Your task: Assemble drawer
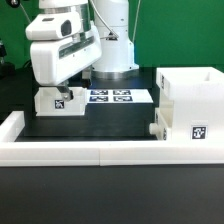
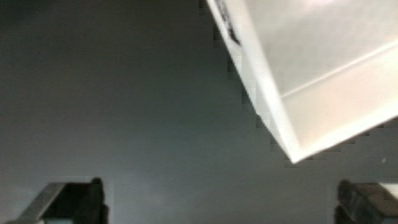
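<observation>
The tall open-topped white box (image 1: 188,92) stands at the exterior view's right, a black-and-white tag on its near face. A small white tray (image 1: 57,101) with a tag sits at the left, just beside the marker board. A second low white part (image 1: 157,128) with a small knob lies against the box's left side. My gripper (image 1: 76,84) hovers over the table beside the left tray, apart from it. In the wrist view the gripper (image 2: 221,205) is open and empty over the black table, its fingertips (image 2: 71,202) wide apart. A white part's corner (image 2: 311,70) shows beyond them.
The marker board (image 1: 112,97) lies flat at the back centre by the robot's base. A long low white border wall (image 1: 100,151) runs along the front and up the left side (image 1: 12,126). The table mat (image 1: 100,122) is black.
</observation>
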